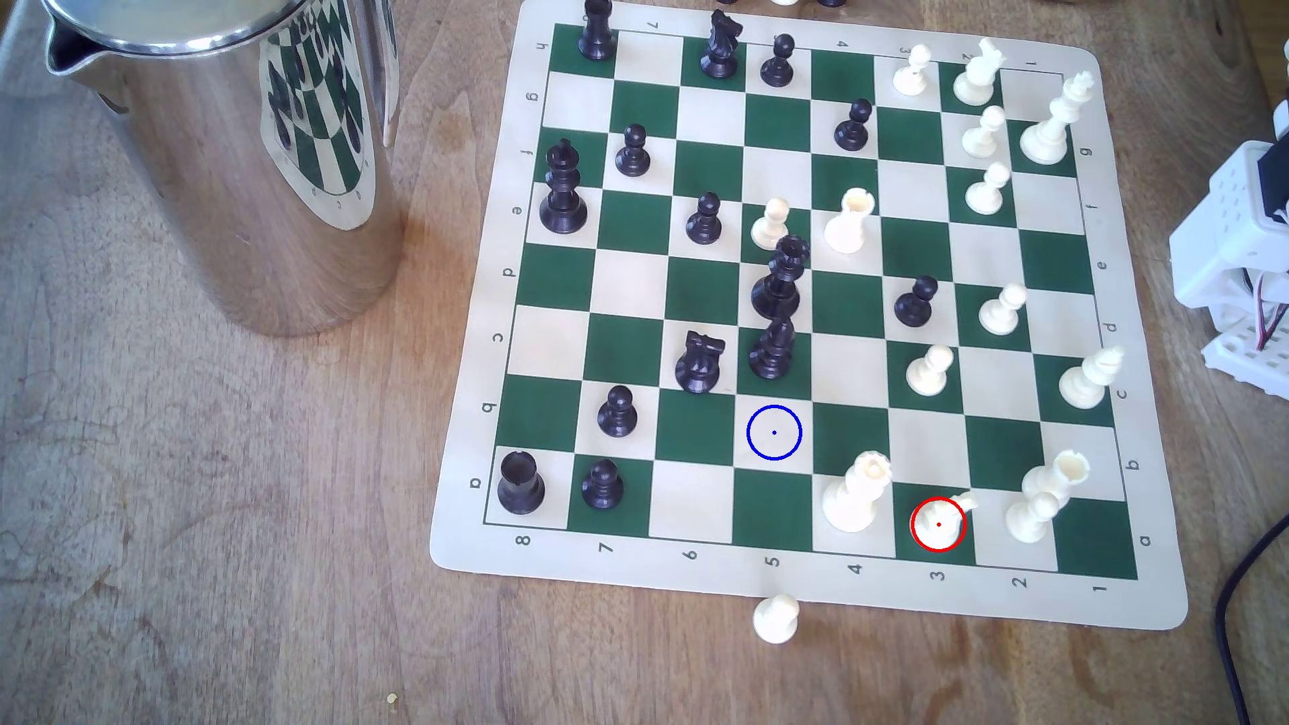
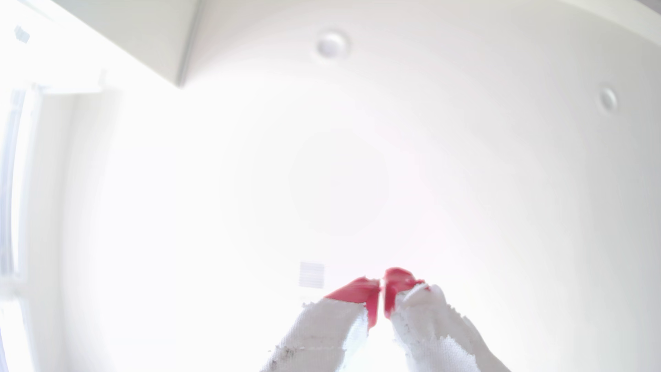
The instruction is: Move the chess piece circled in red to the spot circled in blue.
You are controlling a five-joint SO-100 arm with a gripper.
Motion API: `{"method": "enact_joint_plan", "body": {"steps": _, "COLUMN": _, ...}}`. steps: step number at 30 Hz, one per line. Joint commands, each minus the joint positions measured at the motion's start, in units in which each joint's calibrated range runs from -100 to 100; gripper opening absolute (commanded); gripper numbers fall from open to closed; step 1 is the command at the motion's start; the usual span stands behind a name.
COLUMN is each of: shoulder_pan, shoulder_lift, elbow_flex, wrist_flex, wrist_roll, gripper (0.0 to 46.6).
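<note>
The knight (image 1: 939, 523) sits untouched on its red-ringed green square at the board's near edge, well right of the blue-ringed spot (image 1: 773, 432), because the pincer (image 2: 382, 289), tips nearly together and empty, points at the ceiling.

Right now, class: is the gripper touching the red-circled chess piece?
Apart. The wrist view has the gripper aimed at a bright ceiling with nothing between its tips, while the exterior view shows the chess piece standing alone on its green square.

Cream chess piece (image 1: 938, 523) upright on red-ringed green square; blue-ringed cream spot (image 1: 774, 433) bare.
</note>
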Motion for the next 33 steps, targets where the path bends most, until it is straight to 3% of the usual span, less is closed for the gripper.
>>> {"method": "enact_joint_plan", "body": {"steps": 1, "shoulder_pan": -1.9, "shoulder_lift": 0.0, "elbow_flex": 1.4, "wrist_flex": -9.8, "wrist_roll": 0.1, "gripper": 0.2}}
{"method": "enact_joint_plan", "body": {"steps": 11, "shoulder_pan": -4.2, "shoulder_lift": 0.0, "elbow_flex": -1.9, "wrist_flex": 4.0, "wrist_roll": 0.1, "gripper": 0.2}}
{"method": "enact_joint_plan", "body": {"steps": 15, "shoulder_pan": -11.3, "shoulder_lift": 0.1, "elbow_flex": -11.2, "wrist_flex": 21.7, "wrist_roll": 0.0, "gripper": 0.2}}
{"method": "enact_joint_plan", "body": {"steps": 16, "shoulder_pan": -11.0, "shoulder_lift": 0.1, "elbow_flex": -15.4, "wrist_flex": 30.7, "wrist_roll": -0.2, "gripper": 0.2}}
{"method": "enact_joint_plan", "body": {"steps": 20, "shoulder_pan": -11.6, "shoulder_lift": 0.1, "elbow_flex": -21.3, "wrist_flex": 36.9, "wrist_roll": -0.2, "gripper": 0.2}}
{"method": "enact_joint_plan", "body": {"steps": 24, "shoulder_pan": -13.5, "shoulder_lift": 0.1, "elbow_flex": -29.2, "wrist_flex": 54.3, "wrist_roll": -0.2, "gripper": 0.2}}
{"method": "enact_joint_plan", "body": {"steps": 30, "shoulder_pan": -14.4, "shoulder_lift": 0.2, "elbow_flex": -37.0, "wrist_flex": 91.8, "wrist_roll": -0.3, "gripper": 0.4}}
{"method": "enact_joint_plan", "body": {"steps": 33, "shoulder_pan": -16.0, "shoulder_lift": 0.3, "elbow_flex": -39.4, "wrist_flex": 100.1, "wrist_roll": -0.5, "gripper": 0.2}}
